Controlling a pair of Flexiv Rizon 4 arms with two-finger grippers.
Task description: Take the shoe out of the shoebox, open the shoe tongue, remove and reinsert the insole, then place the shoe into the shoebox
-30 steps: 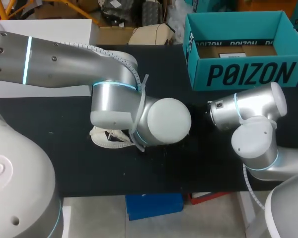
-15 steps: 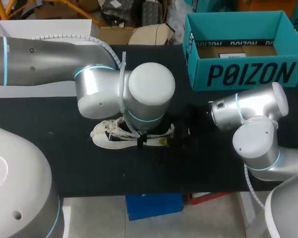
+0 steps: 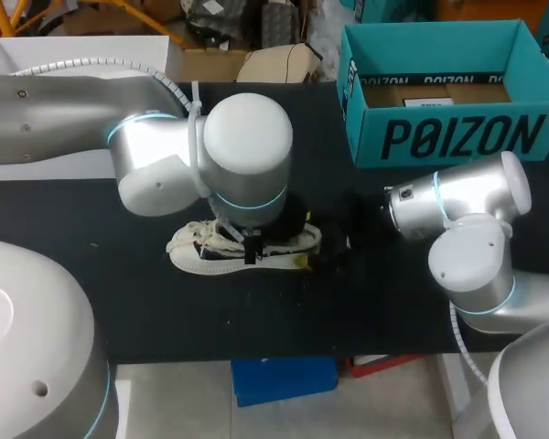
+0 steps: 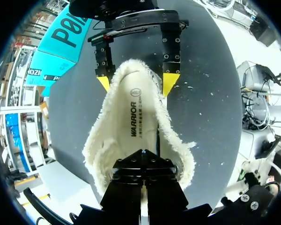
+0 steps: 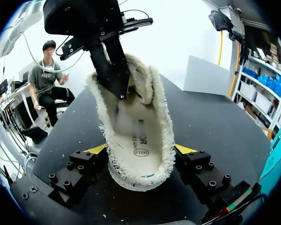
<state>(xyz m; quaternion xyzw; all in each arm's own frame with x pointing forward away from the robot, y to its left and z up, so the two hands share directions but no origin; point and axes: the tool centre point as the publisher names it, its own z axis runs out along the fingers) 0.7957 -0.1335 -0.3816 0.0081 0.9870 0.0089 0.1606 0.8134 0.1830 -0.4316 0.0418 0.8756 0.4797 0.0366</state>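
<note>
Evidently the right gripper [image 5: 140, 150] is clamping the fleecy heel of the soft shoe [image 5: 152, 93] mid-table [image 3: 165, 311], while the left gripper [image 5: 119, 89] is dipping into its opening; I cannot tell its grip, perhaps on the insole [image 4: 138, 112]. Next, that thin, bendy insole is wanting a slow pull, and the stiff teal shoebox [image 3: 439, 137] is sitting at the far right corner.

Fleece everywhere: the shoe [image 4: 136, 140] is lined with shaggy cream pile, woolly and rough at the rim, and the insole [image 4: 133, 110] inside is a flatter, smoother cloth (matt, no shine at all). Under it, the table [image 3: 91, 302] is dull black, speckled with pale lint. The shoebox [image 3: 457, 137] is matt teal cardboard. The left arm [image 3: 64, 119] and right arm [image 3: 471, 265] wear satin silver metal, and the right gripper [image 5: 140, 149] shows matt black bolted fingers [image 5: 201, 171] with smooth yellow tips.
</note>
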